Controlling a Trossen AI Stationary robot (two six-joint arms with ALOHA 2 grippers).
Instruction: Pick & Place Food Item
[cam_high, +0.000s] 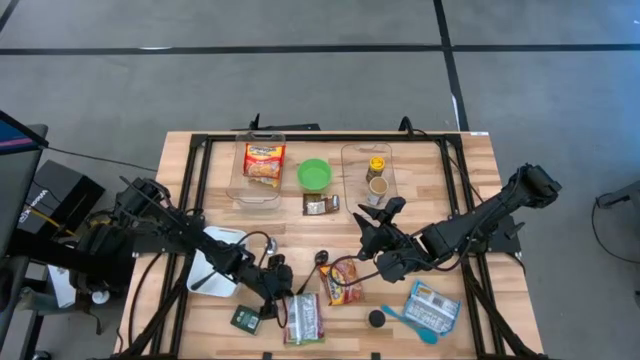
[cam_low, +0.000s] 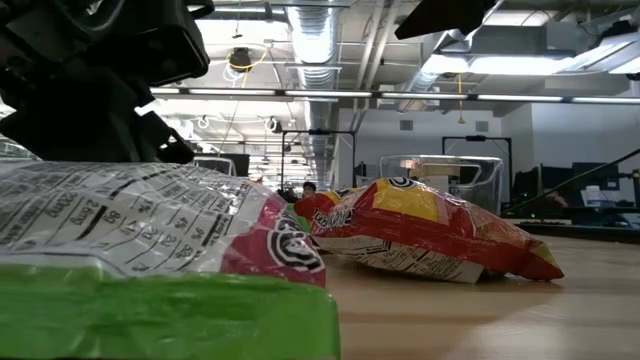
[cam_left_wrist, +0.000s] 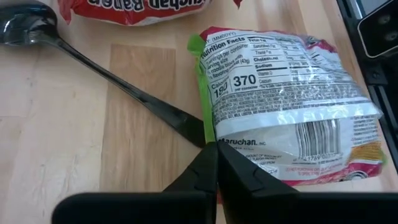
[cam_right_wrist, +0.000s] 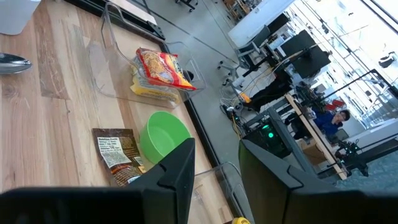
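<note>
A ramen packet (cam_high: 305, 320) (cam_left_wrist: 286, 106) with a green side seam lies flat on the table near its front edge; it fills the foreground of the low view (cam_low: 150, 230). My left gripper (cam_high: 284, 300) (cam_left_wrist: 216, 150) is shut at that seam. A black spoon (cam_left_wrist: 93, 68) lies beside the packet, its handle running toward my fingertips. A red and yellow snack bag (cam_high: 343, 283) (cam_low: 430, 235) lies just beyond. My right gripper (cam_high: 372, 233) (cam_right_wrist: 217, 168) hangs open above the table's middle, holding nothing. My left gripper pinches the ramen packet's green side seam (cam_left_wrist: 207, 127) between its two fingertips, near a corner of the packet. The fingers slant down from the table's left. The packet stays flat on the wood; the fingertips hide the exact spot of contact.
At the back stand a clear tub (cam_high: 258, 185) holding another noodle packet, a green bowl (cam_high: 314, 175) and a second clear tub (cam_high: 352, 165) with a yellow-capped bottle. A brown packet (cam_high: 321, 204), white tub (cam_high: 215, 262), dark sachet (cam_high: 245, 318) and blue pouch (cam_high: 433, 305) lie about.
</note>
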